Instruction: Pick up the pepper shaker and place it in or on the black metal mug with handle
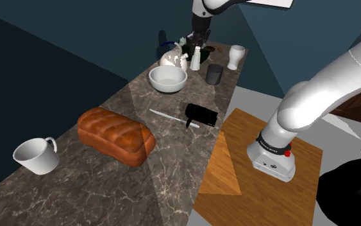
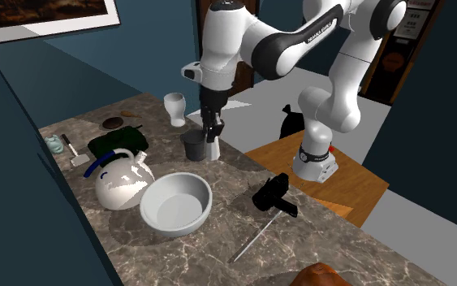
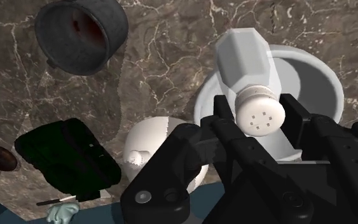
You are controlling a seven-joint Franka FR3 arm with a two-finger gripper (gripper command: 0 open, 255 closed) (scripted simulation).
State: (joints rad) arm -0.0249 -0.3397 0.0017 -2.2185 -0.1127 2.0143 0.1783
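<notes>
The pepper shaker (image 3: 244,63) is a white bottle with a perforated cap. It stands upright between the fingers of my black gripper (image 3: 261,109), which clasp it at the cap. The shaker (image 2: 213,149) hangs above the counter, some way to the side of the dark mug (image 2: 192,145), its base higher than the mug's foot. My gripper (image 2: 211,130) comes straight down onto it. In the shoulder view the shaker (image 1: 196,59) is at the far end of the marble counter, under the gripper (image 1: 201,40), with the mug (image 1: 214,73) just toward the view's right. The mug (image 3: 82,35) is open-topped and upright.
A white bowl (image 1: 168,78) and a white kettle (image 1: 170,60) sit close to the shaker. A white goblet (image 1: 236,56) stands behind the mug. Nearer lie a knife (image 1: 171,118), a black block (image 1: 202,114), a bread loaf (image 1: 116,136) and a white cup (image 1: 36,155).
</notes>
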